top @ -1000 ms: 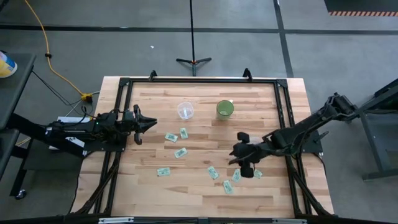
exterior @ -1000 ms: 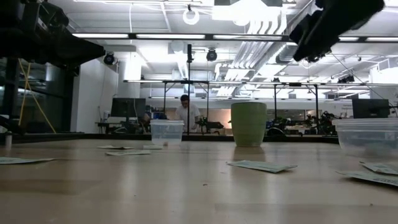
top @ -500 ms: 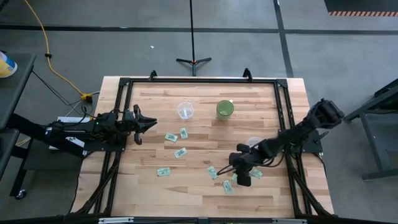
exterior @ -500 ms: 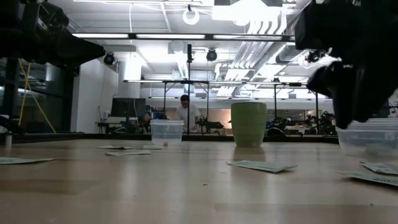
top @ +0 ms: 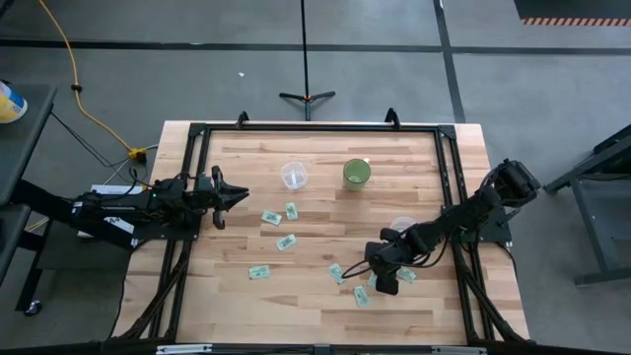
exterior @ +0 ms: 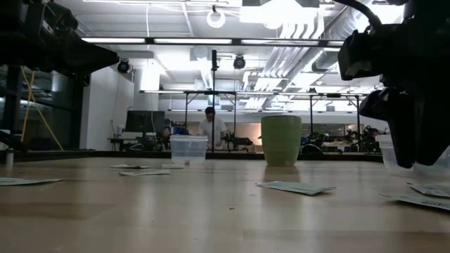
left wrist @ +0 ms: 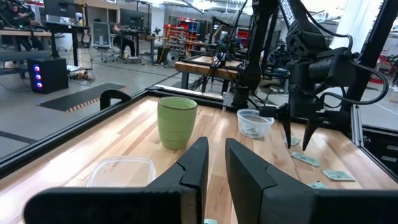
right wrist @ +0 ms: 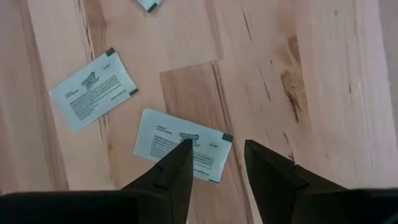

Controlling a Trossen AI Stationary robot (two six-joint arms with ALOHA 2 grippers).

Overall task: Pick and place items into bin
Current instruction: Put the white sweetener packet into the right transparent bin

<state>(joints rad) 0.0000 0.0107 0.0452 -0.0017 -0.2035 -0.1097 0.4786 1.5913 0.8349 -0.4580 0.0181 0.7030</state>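
Right pincer: the right pincer (top: 385,280) is low over the counter (top: 325,306), near the right front part. Its two fingers (right wrist: 180,163) are spread a little and point straight down. It holds nothing.

What changed: a second ago this arm was up higher and farther back. Now it has come down close to the wood, over the packets. That tells me it is about to grab one.

Target packet: a pale green and white packet (right wrist: 181,145) lies flat right under the pincer. One finger tip is over the packet's edge. I cannot tell if it touches yet.

Other packets: one more packet (right wrist: 92,89) lies just beside the first one. More packets (top: 278,229) lie spread over the middle of the counter. None are held.

Bin: a small clear tub (top: 402,228) stands near the right arm, and it seems to have some packets in it already. I think this is the bin. A second clear tub (top: 294,175) and a green cup (top: 357,174) stand at the back.

Left pincer: the left pincer (top: 237,195) waits at the left side, up off the wood. Its fingers are a small way apart and hold nothing. It has not moved.

Next: I think the right pincer has to go down a tiny bit more and squeeze. The packet is thin and flat, so it could slip.
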